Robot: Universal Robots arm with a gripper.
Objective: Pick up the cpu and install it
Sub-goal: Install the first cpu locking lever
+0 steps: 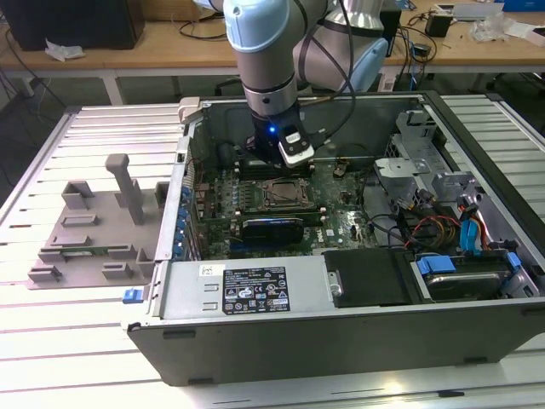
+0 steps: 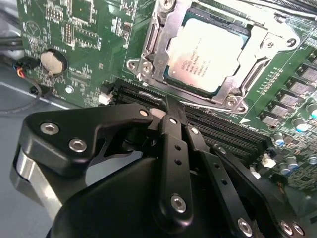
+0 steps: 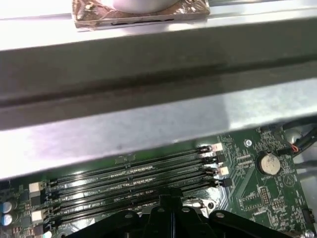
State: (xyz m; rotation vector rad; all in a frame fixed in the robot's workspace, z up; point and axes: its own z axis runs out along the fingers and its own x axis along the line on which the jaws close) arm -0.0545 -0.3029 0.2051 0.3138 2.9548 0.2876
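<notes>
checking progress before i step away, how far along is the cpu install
Mostly done, it seems: in the second wrist view the cpu lies flat inside the socket frame on the motherboard. The gripper sits just beside the socket over the memory slots, holding nothing that shows. Whether the frame still needs latching I cannot tell. The grey tray sits outside the case.

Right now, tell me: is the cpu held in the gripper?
No. In the second wrist view the cpu lies flat inside the socket frame on the motherboard, apart from the gripper beside it.
</notes>
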